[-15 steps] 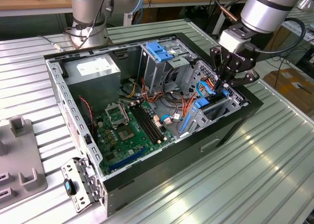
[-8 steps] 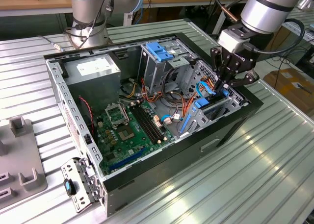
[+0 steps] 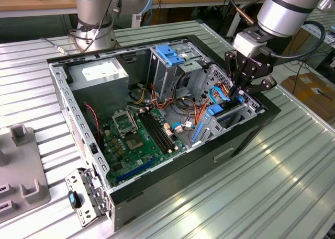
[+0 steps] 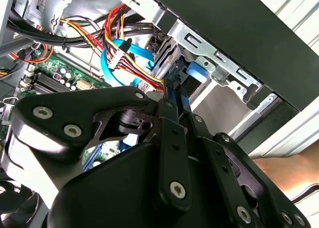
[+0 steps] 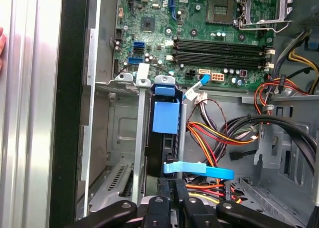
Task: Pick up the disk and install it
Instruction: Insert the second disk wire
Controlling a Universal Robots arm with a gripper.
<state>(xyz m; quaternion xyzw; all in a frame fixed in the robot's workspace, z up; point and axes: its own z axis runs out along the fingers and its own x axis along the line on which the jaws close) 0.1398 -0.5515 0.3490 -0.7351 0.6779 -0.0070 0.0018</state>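
The open computer case (image 3: 172,145) is a black-rimmed box of grey sheet metal, lying on its side on a ribbed aluminium table (image 3: 282,186). Inside lie a green motherboard (image 3: 138,139) with long black memory slots, a grey power-supply box (image 3: 99,74) at the case's 11 o'clock corner, a metal cage with a blue plastic top (image 3: 170,56) at 12 o'clock, and loose bundles of red, orange and yellow wires (image 4: 132,63).

The disk (image 5: 165,133) stands on edge in a sheet-metal bay at the case's 3 o'clock side, in the exterior view — a dark slab in a blue plastic carrier (image 5: 165,117), most of it sunk between the bay's grey walls and hard to make out. A flat blue cable (image 5: 199,169) crosses just beside it.

The gripper (image 3: 239,92) is a black, bolted linkage reaching down onto the bay. In the second wrist view its thin fingers (image 4: 172,96) are drawn nearly together on the carrier's blue edge — pinching it, though the tips are partly hidden by the bay.
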